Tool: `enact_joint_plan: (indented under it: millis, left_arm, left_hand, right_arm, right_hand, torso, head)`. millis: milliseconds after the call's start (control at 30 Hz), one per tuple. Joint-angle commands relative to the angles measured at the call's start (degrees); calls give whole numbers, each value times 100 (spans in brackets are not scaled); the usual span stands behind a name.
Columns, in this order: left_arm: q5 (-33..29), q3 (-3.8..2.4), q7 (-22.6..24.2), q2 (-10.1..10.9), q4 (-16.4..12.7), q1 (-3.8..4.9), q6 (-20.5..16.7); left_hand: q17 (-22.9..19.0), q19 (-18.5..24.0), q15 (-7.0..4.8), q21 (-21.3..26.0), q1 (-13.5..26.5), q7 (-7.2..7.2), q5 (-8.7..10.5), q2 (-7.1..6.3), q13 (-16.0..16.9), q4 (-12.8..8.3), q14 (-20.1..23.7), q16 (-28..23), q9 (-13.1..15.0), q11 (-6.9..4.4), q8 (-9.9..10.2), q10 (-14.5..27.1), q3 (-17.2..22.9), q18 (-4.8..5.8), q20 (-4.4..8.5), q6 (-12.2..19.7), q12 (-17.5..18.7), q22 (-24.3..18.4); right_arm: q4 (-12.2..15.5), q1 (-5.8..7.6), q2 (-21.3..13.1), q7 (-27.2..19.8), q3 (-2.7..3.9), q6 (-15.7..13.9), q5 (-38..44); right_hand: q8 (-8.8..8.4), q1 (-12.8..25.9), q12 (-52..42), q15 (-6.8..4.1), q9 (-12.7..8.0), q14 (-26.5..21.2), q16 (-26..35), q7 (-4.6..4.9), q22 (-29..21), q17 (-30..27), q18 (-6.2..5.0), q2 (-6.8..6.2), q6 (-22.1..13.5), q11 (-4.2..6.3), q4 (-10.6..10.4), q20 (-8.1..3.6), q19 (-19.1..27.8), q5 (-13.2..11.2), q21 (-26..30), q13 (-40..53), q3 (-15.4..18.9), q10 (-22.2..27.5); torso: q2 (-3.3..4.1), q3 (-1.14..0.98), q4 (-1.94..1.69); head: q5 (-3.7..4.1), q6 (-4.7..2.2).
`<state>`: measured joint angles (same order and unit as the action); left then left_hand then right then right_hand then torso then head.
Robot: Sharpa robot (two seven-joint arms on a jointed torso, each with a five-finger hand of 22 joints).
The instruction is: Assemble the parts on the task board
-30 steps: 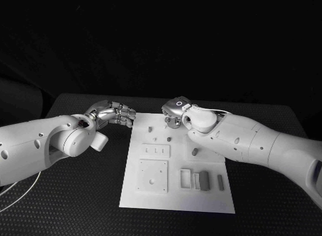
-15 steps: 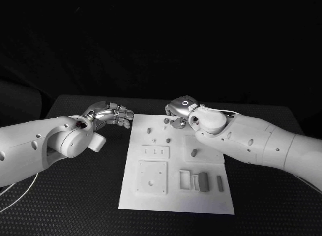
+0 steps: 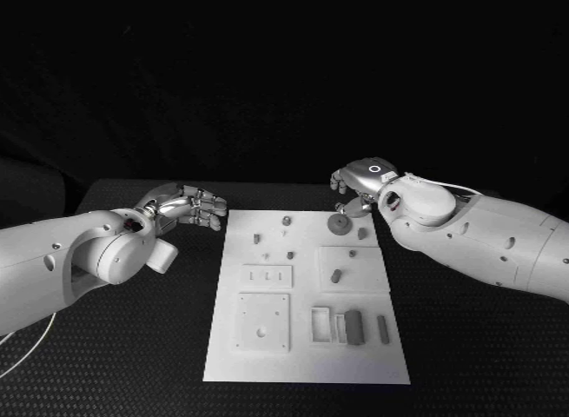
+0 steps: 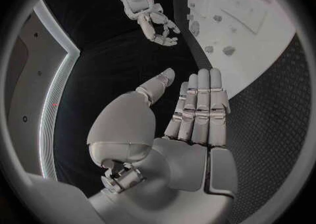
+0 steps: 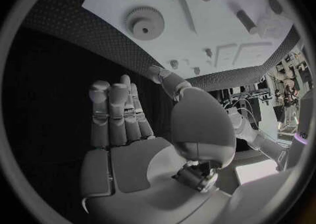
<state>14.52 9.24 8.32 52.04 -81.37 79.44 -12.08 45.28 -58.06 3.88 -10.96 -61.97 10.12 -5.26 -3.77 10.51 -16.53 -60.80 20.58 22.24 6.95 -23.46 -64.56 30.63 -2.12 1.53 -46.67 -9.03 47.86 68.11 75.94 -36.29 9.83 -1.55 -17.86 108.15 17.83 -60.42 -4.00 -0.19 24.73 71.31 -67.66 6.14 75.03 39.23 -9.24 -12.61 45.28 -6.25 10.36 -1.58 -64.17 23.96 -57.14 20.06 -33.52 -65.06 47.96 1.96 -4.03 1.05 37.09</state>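
Head view has the gear (image 3: 340,224) lying flat at the task board's (image 3: 307,365) far end, just beside the right robot hand (image 3: 360,184), fingers apart and empty. Left robot hand (image 3: 190,206) waits empty off the board above the tabletop (image 3: 134,347); seemingly between placements, next comes picking another part.

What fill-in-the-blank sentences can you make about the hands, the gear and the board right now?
1. The toothed gear lies on the white ____.
2. The right hand holds ____.
3. The left hand is over the black ____, beside the task board.
4. The right hand's fingers are ____, not curled.

Missing words: task board; nothing; table; straight
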Motion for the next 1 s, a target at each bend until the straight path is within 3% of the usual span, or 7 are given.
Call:
enact_joint_plan:
  millis: [33,167,200,233,300,700,1000]
  left_arm:
    - [-13,-1,45,-5,5,5,63]
    - [-13,2,48,-17,32,3,82]
    - [-13,2,48,-18,38,3,81]
    - [-13,3,48,-19,42,3,79]
    - [-13,3,47,-25,44,3,83]
    - [-13,3,26,-83,95,3,122]
    - [-13,3,18,-70,118,2,114]
  left_hand:
    - [7,2,-8,22,-4,41,15,-60,7,-8,-34,-38,8,45,34,13,-30,-32,34,7,20,-6]
    - [8,1,-8,23,-5,41,14,-58,7,-8,-35,-40,8,45,35,13,-30,-32,34,6,21,-6]
    - [8,1,-8,23,-5,41,14,-58,7,-7,-35,-40,9,45,35,13,-30,-32,34,6,21,-6]
    - [8,1,-8,23,-5,41,14,-57,8,-7,-35,-41,9,45,35,12,-29,-31,34,6,21,-6]
    - [9,1,-8,24,-6,41,14,-56,8,-7,-35,-42,9,45,36,12,-29,-31,34,6,22,-6]
    - [13,0,-7,26,-7,41,13,-53,10,-6,-36,-48,10,45,38,12,-28,-30,34,7,25,-6]
    - [16,0,-7,29,-7,42,13,-49,12,-5,-35,-52,11,46,40,11,-27,-29,33,7,27,-6]
  right_arm:
    - [-130,-4,-37,-27,-5,308,-221]
    - [-241,-8,-60,-35,-7,441,-214]
    - [-287,-8,-50,-52,-7,478,-214]
    - [-327,-9,-39,-62,-8,486,-216]
    - [-410,-9,-10,-89,-10,526,-236]
    - [-809,-151,271,-332,-55,746,-320]
    - [-647,-183,201,-381,-55,884,-492]
  right_hand:
    - [-42,3,-17,-3,-12,-36,-3,5,87,-6,-576,-94,-71,3,-47,-1,56,8,39,13,9,-48]
    - [-13,-31,-269,-144,4,-85,-8,9,92,-8,-576,-188,-104,159,-100,9,90,3,48,243,60,-434]
    - [33,-57,-544,-274,35,-84,-15,40,92,-9,-576,-193,-74,301,-112,8,83,2,42,536,107,-714]
    - [60,-73,-809,-380,62,-81,-18,28,85,-15,-576,-202,-100,360,-131,5,77,7,45,958,168,-694]
    - [104,-103,-1539,-434,110,-76,-70,-1,99,4,-576,-223,-168,470,-172,-11,77,30,24,2129,218,-237]
    - [209,140,-3516,-590,181,-138,-541,-5,122,398,-576,-226,-167,636,-209,-81,108,15,-333,4263,222,141]
    - [258,231,-4897,-587,230,-165,-979,13,132,914,-576,-156,-29,631,-209,-154,149,13,-795,4918,206,288]
  torso:
    - [10,-33,41]
    - [13,-24,31]
    - [12,-22,28]
    - [12,-24,30]
    - [8,-15,24]
    - [9,6,-13]
    - [7,2,4]
  head:
    - [7,-8]
    - [36,2]
    - [42,4]
    - [51,5]
    - [72,11]
    - [120,59]
    - [92,103]
